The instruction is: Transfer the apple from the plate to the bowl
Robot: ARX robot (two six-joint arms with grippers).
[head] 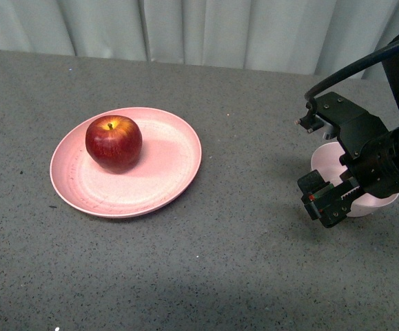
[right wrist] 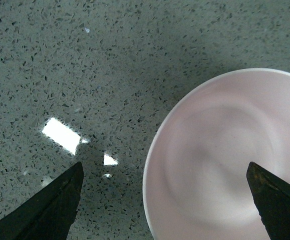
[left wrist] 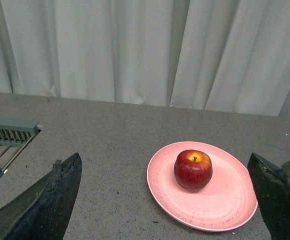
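Plate (head: pixel 166 165) in front and left-wrist views; right wrist close over bowl (right wrist: pixel 225 165).

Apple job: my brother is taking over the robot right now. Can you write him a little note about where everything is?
Left hand: open, holding nothing, back from the plate.
Right hand: open, holding nothing, above the edge of the bowl.
The apple sits on the plate, stem up. The bowl is off to the robot's right, and the part that shows is empty.
Done: nothing moved yet.
Left: grab the apple, carry it over, set it in the bowl.
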